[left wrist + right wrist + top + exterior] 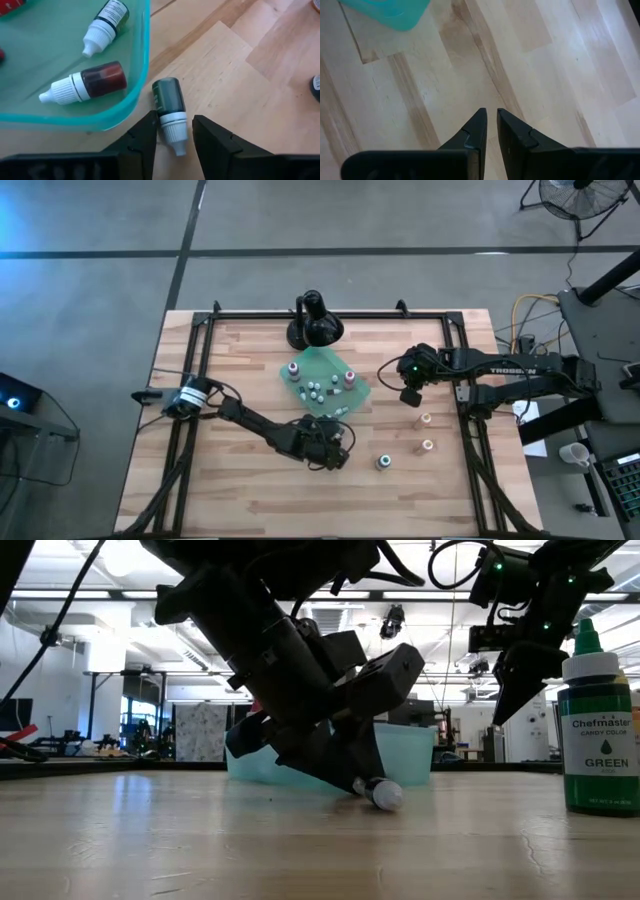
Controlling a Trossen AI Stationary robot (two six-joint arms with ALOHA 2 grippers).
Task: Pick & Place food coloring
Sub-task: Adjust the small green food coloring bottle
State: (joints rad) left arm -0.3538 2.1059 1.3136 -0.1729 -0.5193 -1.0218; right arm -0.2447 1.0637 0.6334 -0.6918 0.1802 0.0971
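A dark green food coloring bottle (168,97) with a white cap lies on its side on the wood just outside the teal tray (142,75). My left gripper (175,122) is open, and the bottle's cap end sits between its fingers. In the low view that cap (386,796) shows on the table under the gripper. Inside the tray lie a red bottle (90,84) and a green one (106,22). My right gripper (410,395) hangs shut above bare wood, to the right of the tray (322,385), with nothing in it. My left gripper has the bottle's white cap end (174,131) between its two fingers. One finger (148,131) lies against the cap's collar, and a narrow gap shows beside the other (206,135). The fingers slant down and run along the bottle. The bottle lies flat on the table.
A black round-based stand (315,320) is behind the tray. Three more bottles stand on the wood right of centre: two pale-capped (426,419) (428,446) and a green one (383,463), large in the low view (598,730). Black frame rails border the table.
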